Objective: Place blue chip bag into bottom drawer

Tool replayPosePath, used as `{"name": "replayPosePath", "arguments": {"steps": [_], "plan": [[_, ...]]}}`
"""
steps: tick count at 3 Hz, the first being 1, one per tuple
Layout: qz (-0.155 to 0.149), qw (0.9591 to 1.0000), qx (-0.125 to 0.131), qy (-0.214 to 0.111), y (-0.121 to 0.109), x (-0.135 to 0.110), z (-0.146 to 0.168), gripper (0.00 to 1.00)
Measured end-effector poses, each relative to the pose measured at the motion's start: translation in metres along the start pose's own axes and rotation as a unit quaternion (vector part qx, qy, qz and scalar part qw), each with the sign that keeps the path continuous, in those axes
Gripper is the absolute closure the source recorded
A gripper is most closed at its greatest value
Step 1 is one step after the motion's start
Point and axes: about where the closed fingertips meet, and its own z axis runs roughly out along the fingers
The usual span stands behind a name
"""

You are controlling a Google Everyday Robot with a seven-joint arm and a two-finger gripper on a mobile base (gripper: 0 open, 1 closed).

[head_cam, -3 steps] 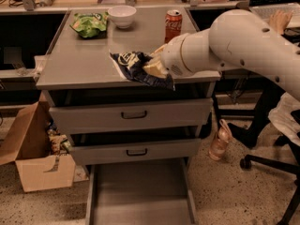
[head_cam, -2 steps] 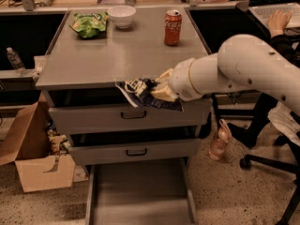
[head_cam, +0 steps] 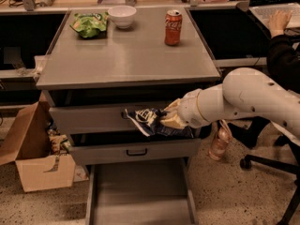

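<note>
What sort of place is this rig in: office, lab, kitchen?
Probably an office or lab: a person at a laptop, a castor chair, a grey drawer cabinet. The gripper holds the blue chip bag above the open bottom drawer.

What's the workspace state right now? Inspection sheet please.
Surface: grey cabinet top, level.
Job's things: blue chip bag held in the air in front of the upper drawers; bottom drawer pulled out, nothing seen in it.
Clutter: green chip bag, white bowl, soda can at the back of the top.
Gripper: gripper shut on the bag, above the bottom drawer.
Cables: some on the desk behind, back left.
Surroundings: cardboard box, bottle on the floor, person's hand at a desk.
</note>
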Motion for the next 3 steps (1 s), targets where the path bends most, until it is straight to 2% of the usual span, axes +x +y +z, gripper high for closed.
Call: {"name": "replayPosePath", "arguments": {"steps": [1,2,3], "plan": [[0.001,0.9998,-0.019,-0.009,0.017,0.019,0.03,1.0],[0.013,0.9988,-0.048,-0.003,0.052,0.068,0.095,1.0],[0.038,0.9971,-0.065,0.001,0.089,0.13,0.159,1.0]]}}
